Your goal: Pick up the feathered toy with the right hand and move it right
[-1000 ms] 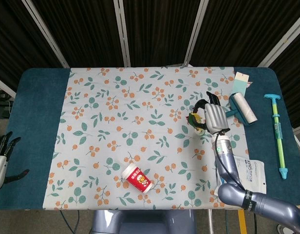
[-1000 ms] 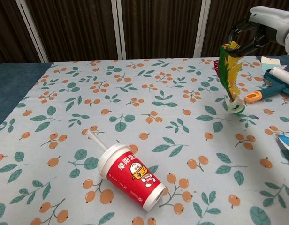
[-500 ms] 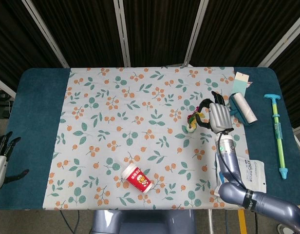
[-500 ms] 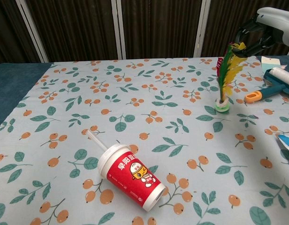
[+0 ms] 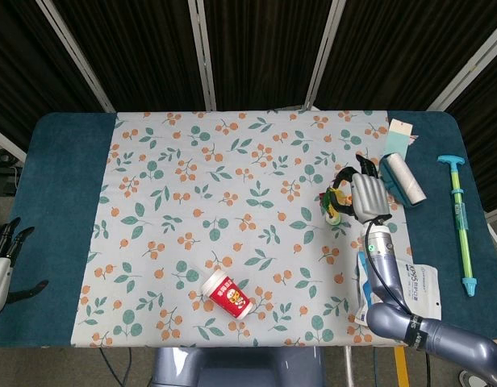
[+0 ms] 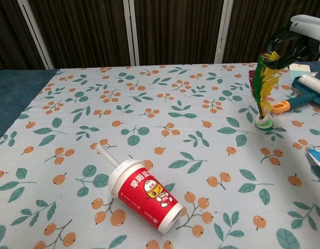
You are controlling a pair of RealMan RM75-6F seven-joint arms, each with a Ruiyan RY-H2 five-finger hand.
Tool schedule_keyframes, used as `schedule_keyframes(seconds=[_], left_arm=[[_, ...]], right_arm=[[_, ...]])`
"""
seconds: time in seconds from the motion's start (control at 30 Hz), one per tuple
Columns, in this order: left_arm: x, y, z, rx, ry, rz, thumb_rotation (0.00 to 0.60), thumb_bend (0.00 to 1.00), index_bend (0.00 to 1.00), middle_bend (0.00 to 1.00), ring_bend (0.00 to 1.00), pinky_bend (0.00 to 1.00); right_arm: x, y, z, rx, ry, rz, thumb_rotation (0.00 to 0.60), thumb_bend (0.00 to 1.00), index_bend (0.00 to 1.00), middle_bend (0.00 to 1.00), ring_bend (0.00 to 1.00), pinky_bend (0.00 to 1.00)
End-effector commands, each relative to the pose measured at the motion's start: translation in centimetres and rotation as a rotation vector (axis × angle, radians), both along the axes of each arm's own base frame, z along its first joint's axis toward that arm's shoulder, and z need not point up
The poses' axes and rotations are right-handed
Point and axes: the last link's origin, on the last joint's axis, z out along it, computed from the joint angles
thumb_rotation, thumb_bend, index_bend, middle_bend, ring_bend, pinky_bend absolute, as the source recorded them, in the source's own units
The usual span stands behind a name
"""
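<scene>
The feathered toy (image 6: 263, 88) has green, yellow and red feathers on a white ring base. It stands upright at the right side of the floral cloth (image 6: 165, 129), with its base on or just above the cloth. My right hand (image 6: 300, 37) pinches the feather tips from above. From the head view the toy (image 5: 332, 205) shows just left of my right hand (image 5: 367, 196). My left hand (image 5: 2, 260) hangs off the table's left edge with its fingers apart and nothing in it.
A red paper cup (image 6: 145, 195) with a straw lies on its side near the front. Right of the toy lie a lint roller (image 5: 403, 178), a paper tag (image 5: 399, 135), a teal rod-like tool (image 5: 461, 224) and a white packet (image 5: 415, 287).
My right hand has carried the toy to the right. The toy swung from tilted to upright, and its base has come down toward the cloth. The left hand has not moved.
</scene>
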Motion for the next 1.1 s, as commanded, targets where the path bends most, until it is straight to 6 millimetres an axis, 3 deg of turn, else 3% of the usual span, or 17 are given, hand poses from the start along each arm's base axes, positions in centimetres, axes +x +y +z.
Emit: schedule_keyframes(seconds=[0.03,0.2,0.43,0.63,0.87,1.1], left_arm=[[0.0,0.0,0.0,0.000,0.000,0.000,0.551,0.15,0.13,0.00,0.00,0.00],[0.0,0.0,0.0,0.001,0.000,0.000,0.553,0.15,0.13,0.00,0.00,0.00],[0.0,0.0,0.0,0.001,0.001,0.000,0.551,0.15,0.13,0.00,0.00,0.00],[0.0,0.0,0.0,0.002,0.001,0.000,0.551,0.15,0.13,0.00,0.00,0.00],[0.0,0.0,0.0,0.003,0.000,0.000,0.552,0.15,0.13,0.00,0.00,0.00],[0.0,-0.1,0.0,0.004,0.001,0.000,0.555,0.15,0.13,0.00,0.00,0.00]], right_arm=[[-0.4,0.0,0.1,-0.003,0.009,-0.008,0.600,0.43,0.64,0.35,0.00,0.00],[-0.7,0.1,0.3,-0.009,0.025,-0.010,0.600,0.42,0.59,0.29,0.00,0.00],[-1.2,0.7,1.0,-0.027,0.054,-0.004,0.600,0.37,0.37,0.14,0.00,0.00],[-1.9,1.7,1.9,-0.021,0.072,-0.010,0.600,0.34,0.25,0.07,0.00,0.00],[-3.2,3.8,3.5,-0.034,0.115,0.011,0.600,0.31,0.20,0.02,0.00,0.00],[-6.7,7.4,6.1,-0.104,0.316,0.140,0.600,0.18,0.10,0.00,0.00,0.00]])
